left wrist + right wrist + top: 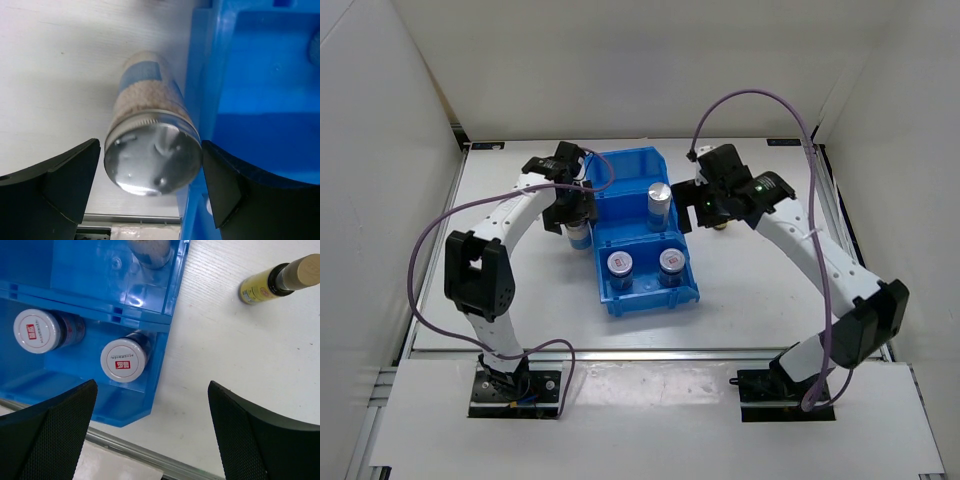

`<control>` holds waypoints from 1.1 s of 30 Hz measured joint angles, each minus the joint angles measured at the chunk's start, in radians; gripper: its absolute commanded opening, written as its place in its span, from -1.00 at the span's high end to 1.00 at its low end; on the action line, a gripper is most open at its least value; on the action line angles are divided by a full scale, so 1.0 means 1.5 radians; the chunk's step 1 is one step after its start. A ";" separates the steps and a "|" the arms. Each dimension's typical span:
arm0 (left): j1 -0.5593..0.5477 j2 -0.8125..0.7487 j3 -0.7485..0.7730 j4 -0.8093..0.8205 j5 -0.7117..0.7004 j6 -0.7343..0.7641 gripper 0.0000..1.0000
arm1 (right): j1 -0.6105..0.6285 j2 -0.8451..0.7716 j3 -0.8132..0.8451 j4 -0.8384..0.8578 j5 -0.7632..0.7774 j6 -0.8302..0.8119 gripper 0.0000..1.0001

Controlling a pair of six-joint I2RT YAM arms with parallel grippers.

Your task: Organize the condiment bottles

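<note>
Bracketing white-blue cylinder (pixel 149 100) closely: left gripper (pixel 151 160); contact indeterminate. Cylinder upright on table (pixel 225 365), just beside blue bin (pixel 260 75). Right gripper (pixel 152 385) spread wide, empty; tan-capped yellow bottle (pixel 265 285) nearby on table.

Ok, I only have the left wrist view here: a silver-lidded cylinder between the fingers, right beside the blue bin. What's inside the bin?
Observer: Two squat jars stand side by side in the near compartment of the bin.
Operator: Anything in the other compartments?
Observer: One tall silver-lidded cylinder stands in the middle compartment.
Operator: And the other arm?
Observer: The right gripper is open with nothing between its fingers, over the table at the bin's right side.
</note>
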 measured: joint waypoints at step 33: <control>-0.131 0.008 0.444 -0.203 -0.056 -0.033 0.77 | 0.000 -0.203 0.018 -0.193 0.024 0.074 -0.87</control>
